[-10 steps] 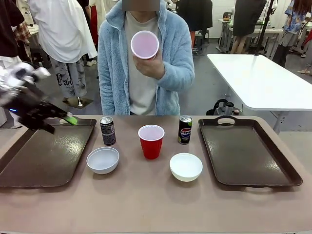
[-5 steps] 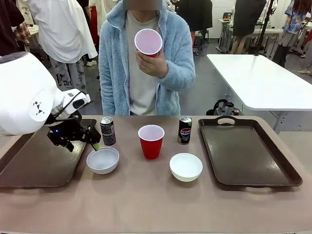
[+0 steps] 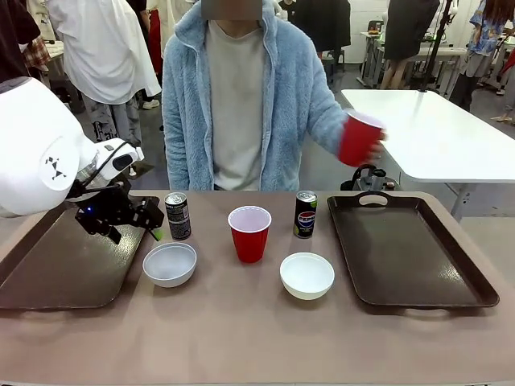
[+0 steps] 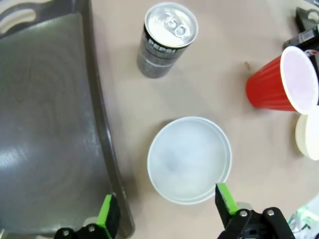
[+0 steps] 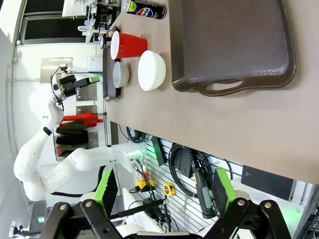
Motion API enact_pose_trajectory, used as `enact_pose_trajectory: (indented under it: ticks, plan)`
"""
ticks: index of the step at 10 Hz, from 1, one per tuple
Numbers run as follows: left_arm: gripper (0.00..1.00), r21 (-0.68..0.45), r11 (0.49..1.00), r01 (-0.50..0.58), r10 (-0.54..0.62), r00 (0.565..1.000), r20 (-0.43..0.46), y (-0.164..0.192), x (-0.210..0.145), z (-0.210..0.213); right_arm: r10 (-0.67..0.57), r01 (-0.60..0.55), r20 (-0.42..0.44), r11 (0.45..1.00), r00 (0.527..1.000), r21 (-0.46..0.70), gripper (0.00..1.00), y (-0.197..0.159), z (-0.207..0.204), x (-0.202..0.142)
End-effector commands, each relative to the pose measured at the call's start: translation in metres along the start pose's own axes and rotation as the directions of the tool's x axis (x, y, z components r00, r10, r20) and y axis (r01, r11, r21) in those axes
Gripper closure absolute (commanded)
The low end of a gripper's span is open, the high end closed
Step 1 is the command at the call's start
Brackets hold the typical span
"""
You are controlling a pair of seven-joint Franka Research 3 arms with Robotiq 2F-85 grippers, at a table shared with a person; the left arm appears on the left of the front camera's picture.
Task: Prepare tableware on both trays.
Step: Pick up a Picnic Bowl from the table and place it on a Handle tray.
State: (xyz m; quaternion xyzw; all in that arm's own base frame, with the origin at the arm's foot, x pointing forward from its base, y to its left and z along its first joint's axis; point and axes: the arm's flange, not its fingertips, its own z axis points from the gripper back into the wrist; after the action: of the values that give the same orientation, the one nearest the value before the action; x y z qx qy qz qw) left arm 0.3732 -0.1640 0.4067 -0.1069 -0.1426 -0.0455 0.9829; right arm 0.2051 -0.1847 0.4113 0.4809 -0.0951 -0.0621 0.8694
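Observation:
My left gripper (image 3: 138, 228) hangs open well above the table, at the left tray's (image 3: 56, 265) right rim. In the left wrist view its jaws (image 4: 167, 208) straddle the near edge of a small white bowl (image 4: 189, 159), also (image 3: 170, 264). Behind that bowl stands a dark can (image 3: 178, 215). A red cup (image 3: 249, 233), a Pepsi can (image 3: 305, 214) and a second white bowl (image 3: 306, 275) sit mid-table. The person's hand holds another red cup (image 3: 360, 138) in the air above the right tray's (image 3: 410, 249) far end. My right gripper (image 5: 165, 188) is open and holds nothing, off the table's edge.
Both trays are bare. The person in a light blue fleece stands at the far side of the table. A white table (image 3: 434, 137) and other people are farther back. Cables and tools (image 5: 194, 174) hang below the table edge in the right wrist view.
My left arm swung right from over the left tray to the white bowl's near side. The person moved the held red cup from chest height to the right, toward the right tray.

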Motion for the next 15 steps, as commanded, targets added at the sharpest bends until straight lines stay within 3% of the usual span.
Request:
enact_pose_trajectory:
  ticks: [1,4,7,11,14,15]
  plan:
    - [0.0,0.0,1.0,-0.001,0.001,1.0,0.0,0.0,0.0,0.0,0.006,-0.006,0.009,1.0,1.0,0.017,0.0,-0.001,0.0,0.001]
    - [0.0,0.112,0.989,0.1,-0.096,0.994,-0.044,-0.001,0.041,-0.002,0.006,-0.006,0.009,1.0,1.0,0.017,0.0,-0.001,0.0,0.001]
    - [0.0,0.104,0.974,0.201,-0.184,0.971,-0.15,-0.022,0.068,-0.02,0.006,-0.006,0.009,1.0,1.0,0.017,0.0,-0.001,0.0,0.001]
    - [0.0,0.093,0.959,0.268,-0.237,0.936,-0.26,-0.041,0.07,-0.067,0.006,-0.006,0.009,1.0,1.0,0.017,0.0,-0.001,0.0,0.001]
    - [0.0,0.106,0.95,0.295,-0.254,0.922,-0.294,-0.044,0.066,-0.089,0.006,-0.006,0.009,1.0,1.0,0.017,0.0,-0.001,0.0,0.001]
    - [0.58,0.121,0.944,0.308,-0.26,0.917,-0.304,-0.043,0.063,-0.092,0.006,-0.006,0.009,1.0,1.0,0.017,0.0,-0.001,0.0,0.001]
